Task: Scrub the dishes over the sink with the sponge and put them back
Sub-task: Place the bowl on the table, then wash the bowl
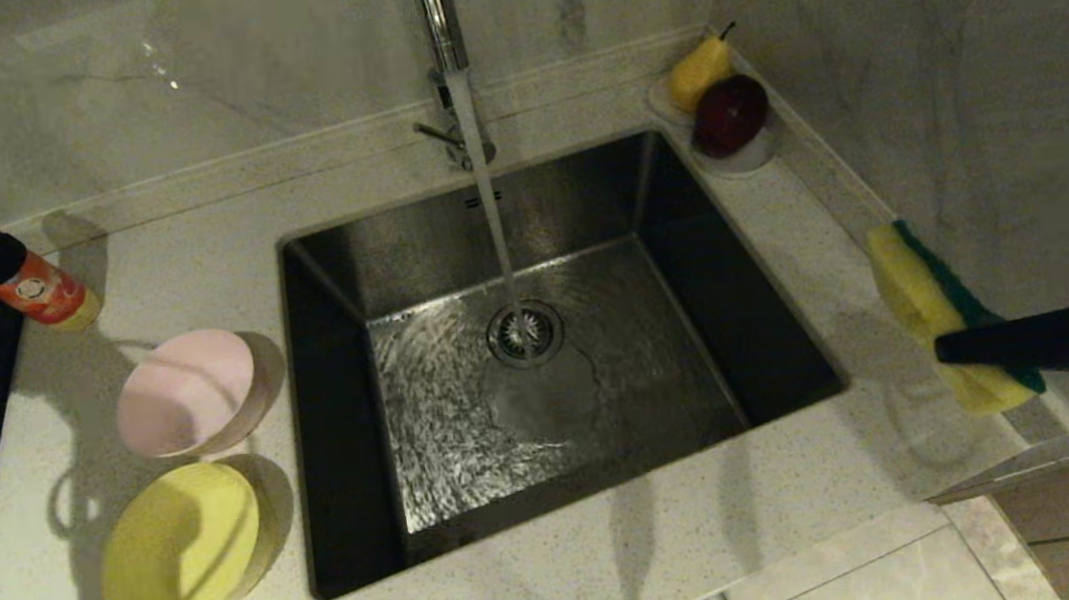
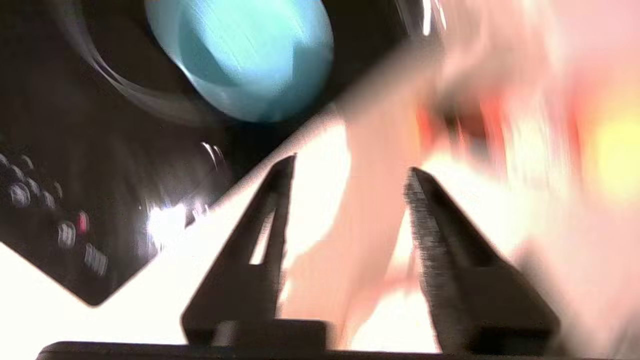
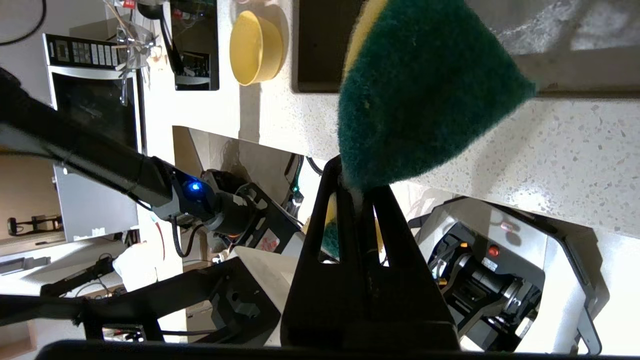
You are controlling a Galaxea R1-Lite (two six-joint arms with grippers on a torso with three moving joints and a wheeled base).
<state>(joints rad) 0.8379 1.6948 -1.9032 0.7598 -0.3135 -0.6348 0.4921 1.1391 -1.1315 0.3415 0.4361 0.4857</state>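
The right end effector (image 3: 357,192) pinches the soft, compressible yellow-and-green rectangular sponge (image 1: 938,309) by one edge; the left end effector (image 2: 345,172) stands spread and empty, while the smooth, light pale pink plastic bowl (image 1: 188,392) on the surface looks slippery, best gripped at its rim.

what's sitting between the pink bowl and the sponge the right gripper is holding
The sink, with tap water running onto its drain. The head view shows pink bowl left of it, the sponge in the right gripper beyond its right rim.

The right gripper (image 3: 358,187) stood at the right edge of the head view, its dark arm reaching in level from the right, jaws pinched tight on one end of the sponge (image 3: 425,95). The left gripper (image 2: 345,172) showed only in its own wrist view, jaws parted with nothing between them.
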